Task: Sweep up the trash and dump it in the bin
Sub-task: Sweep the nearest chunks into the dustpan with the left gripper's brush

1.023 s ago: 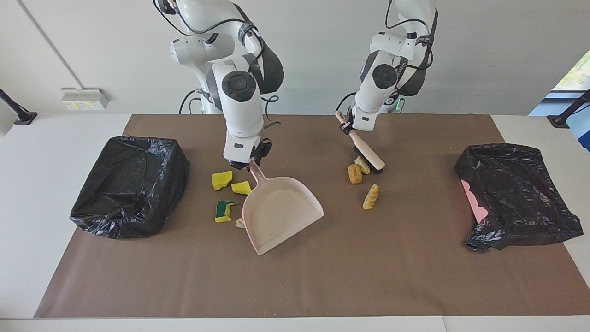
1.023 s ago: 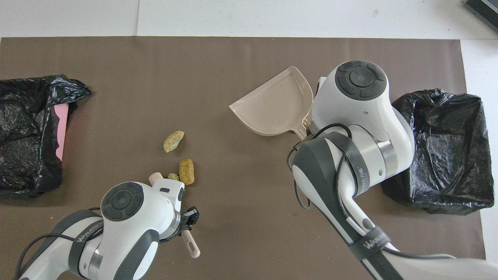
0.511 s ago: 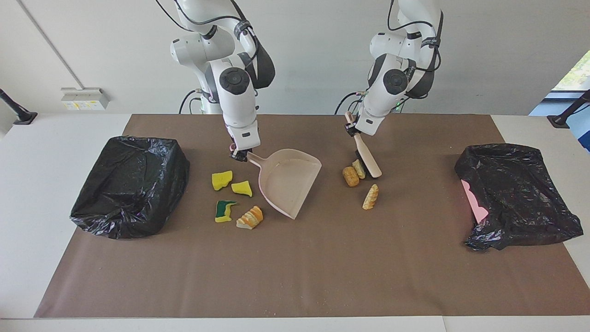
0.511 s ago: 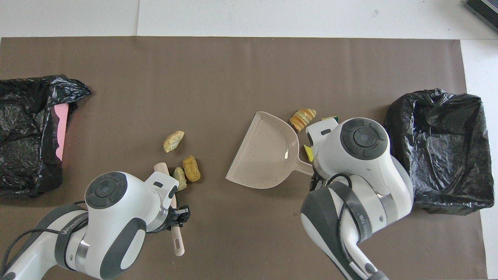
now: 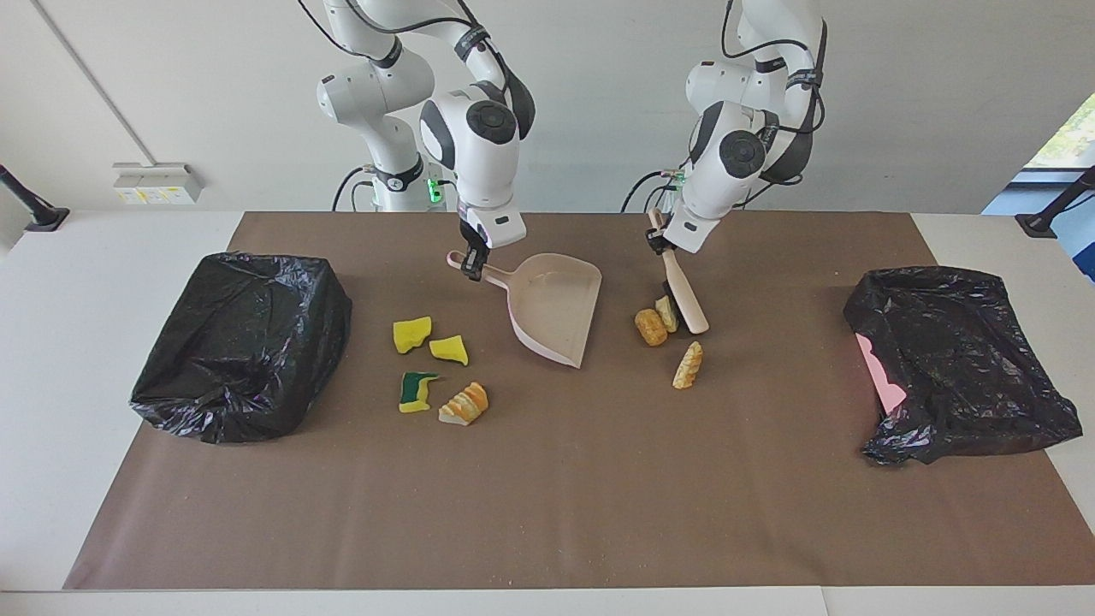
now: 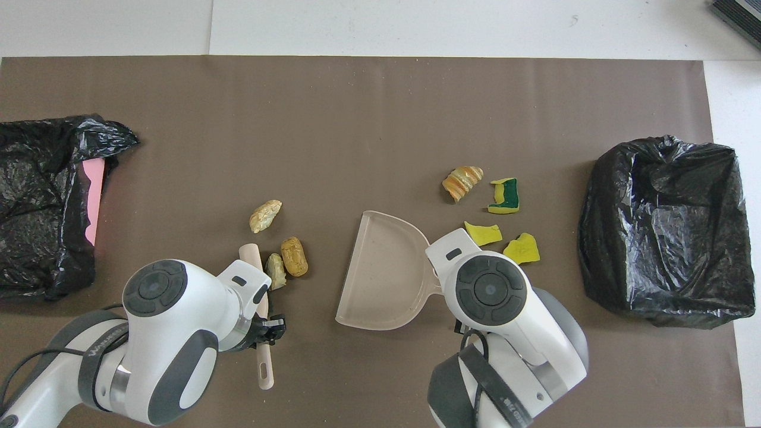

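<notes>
- The right gripper (image 5: 472, 263), clamped on the pale pink plastic dustpan (image 5: 554, 310) by its handle, tilts the pan; its lip may ride over the tan bread-like chunks (image 5: 652, 326) at its three o'clock in the facing view.
- The left gripper (image 5: 657, 243) grips the pink-handled brush (image 5: 684, 293), whose bristles touch those chunks; a hard stroke could scatter them.
- The yellow sponge pieces (image 5: 412, 334) and the orange-striped pastry piece (image 5: 464, 404) lie at the pan's eight o'clock.
- A brown mat (image 5: 547, 513) covers the white table (image 5: 51, 359); black-bagged bins (image 5: 239, 342) sit at each end.

**Brown mat, scattered scraps**

A white table (image 5: 103, 359) carries a brown mat (image 5: 547, 496). On it lie two black-bagged bins (image 5: 244, 342) (one at each end), yellow sponge pieces (image 5: 412, 334), a striped pastry piece (image 5: 464, 404) and bread chunks (image 5: 687, 365).
</notes>
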{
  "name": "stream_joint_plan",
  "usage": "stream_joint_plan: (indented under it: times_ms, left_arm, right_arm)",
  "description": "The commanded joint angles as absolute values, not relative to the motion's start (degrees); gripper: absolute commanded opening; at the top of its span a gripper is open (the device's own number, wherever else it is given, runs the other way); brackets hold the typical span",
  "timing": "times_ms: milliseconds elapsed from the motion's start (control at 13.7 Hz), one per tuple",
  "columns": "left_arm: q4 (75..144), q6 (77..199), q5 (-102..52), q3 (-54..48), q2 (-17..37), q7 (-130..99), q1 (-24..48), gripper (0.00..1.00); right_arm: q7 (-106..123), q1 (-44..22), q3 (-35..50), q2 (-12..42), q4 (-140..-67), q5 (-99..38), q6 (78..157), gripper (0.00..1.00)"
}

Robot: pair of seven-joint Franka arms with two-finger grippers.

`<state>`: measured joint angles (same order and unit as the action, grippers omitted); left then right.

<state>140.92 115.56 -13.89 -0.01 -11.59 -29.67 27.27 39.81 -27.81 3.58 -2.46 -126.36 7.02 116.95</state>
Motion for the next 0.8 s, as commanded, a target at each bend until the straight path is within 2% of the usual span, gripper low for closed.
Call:
stream_joint_plan:
  times_ms: [0, 146, 438, 730]
  left_arm:
    - [140.9, 116.8, -13.0, -0.3, -11.3, -24.9, 27.6, 0.00]
    - [140.9, 116.9, -13.0, -0.4, -11.3, -22.2, 29.5, 0.00]
    - [140.7, 119.7, -13.7, -0.4, -11.8, -21.4, 38.1, 0.00]
    - [137.1, 119.4, -14.4, -0.4, -10.9, -21.4, 43.1, 0.00]
  right_arm:
    - [34.0, -30.5, 3.8, -1.9, -127.7, 9.9, 119.0, 0.00]
    - [31.9, -31.1, 3.8, -0.6, -127.5, 10.8, 119.3, 0.00]
    - [31.7, -31.1, 3.8, -0.5, -127.5, 10.7, 119.6, 0.00]
    - [30.2, -31.1, 3.9, -0.4, -127.5, 10.5, 119.6, 0.00]
